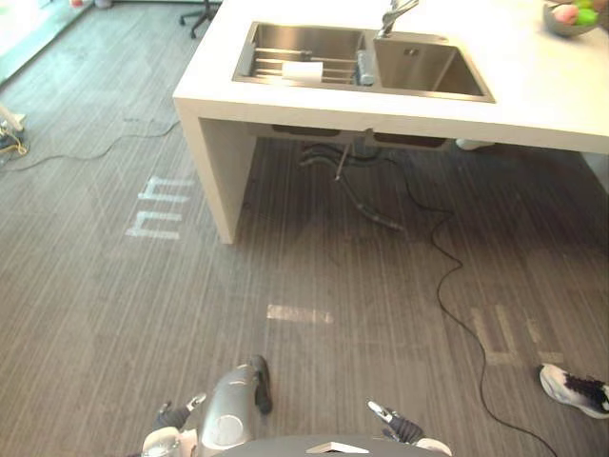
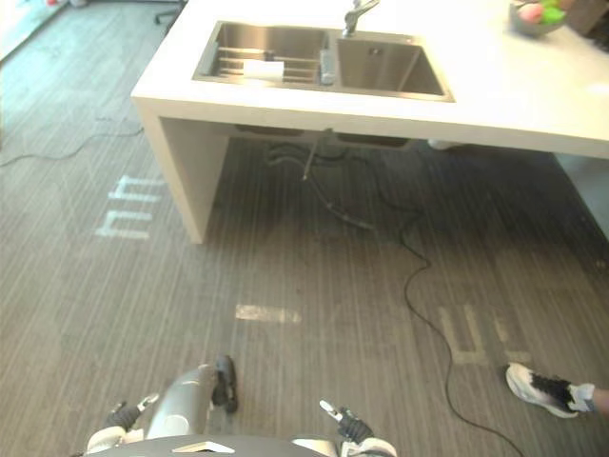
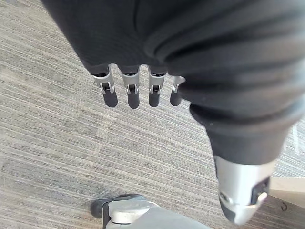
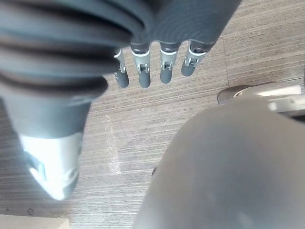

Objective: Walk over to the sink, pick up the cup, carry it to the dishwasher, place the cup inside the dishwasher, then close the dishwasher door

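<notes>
I'm standing back from the sink (image 1: 430, 72), with a stretch of grey striped floor (image 1: 314, 267) between me and it. The sink is a steel double basin set into a white tabletop (image 1: 533, 90), with a faucet (image 1: 398, 13) rising at the back between the two basins. In the basin on my left a wire rack (image 1: 271, 59) spans the opening, and a white cup (image 1: 303, 69) lies on its side on that rack, near the divider. A small bluish thing (image 1: 365, 69) stands against the divider just beside the cup; I cannot tell what it is.

My left hand (image 3: 155, 90) hangs low at my side over the floor, its fingers (image 3: 134, 98) straight and relaxed, thumb apart, holding nothing. My right hand (image 4: 164, 71) hangs on the other side in the same way, fingers (image 4: 144, 76) straight and empty.

At the far right end of the tabletop sits a bowl (image 1: 563, 23) with pink and green pieces in it. Pale tape marks (image 1: 157, 208) lie on the floor by the tabletop's left leg, and a short strip (image 1: 300, 313) lies nearer me. A person's white shoe (image 1: 576, 388) shows on the floor at my right.
</notes>
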